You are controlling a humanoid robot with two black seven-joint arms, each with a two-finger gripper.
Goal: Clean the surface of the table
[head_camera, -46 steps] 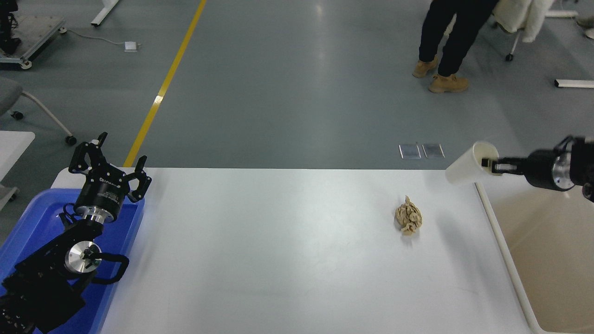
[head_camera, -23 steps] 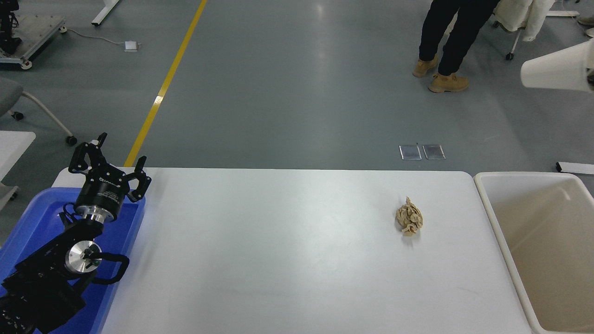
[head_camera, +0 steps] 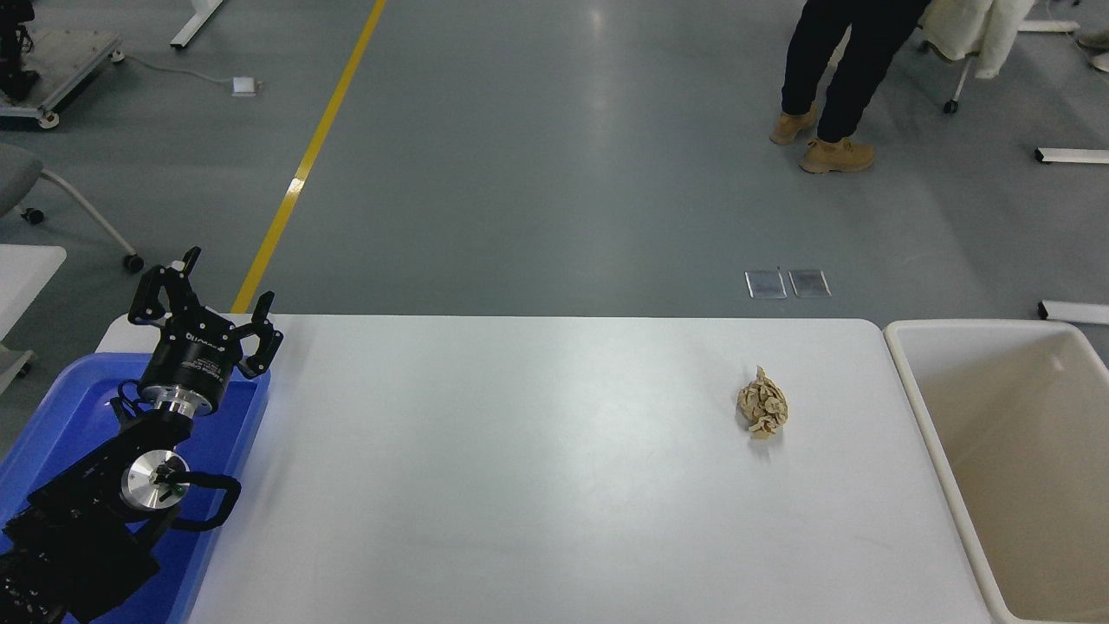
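The white table surface [head_camera: 520, 468] fills the middle of the head view. A crumpled tan paper ball [head_camera: 762, 404] lies on it toward the right. My left gripper [head_camera: 206, 299] is open and empty, parked at the lower left over the blue tray. My right arm and its gripper are out of view, and so is the white paper cup.
A blue plastic tray [head_camera: 52, 425] sits at the table's left end under my left arm. A beige shallow bin [head_camera: 918, 407] stands at the right end. A person's legs [head_camera: 832, 78] are on the floor far behind the table.
My right gripper held a white paper cup at the bin's far corner, then swung up and right with it. Now arm and cup are out of view.
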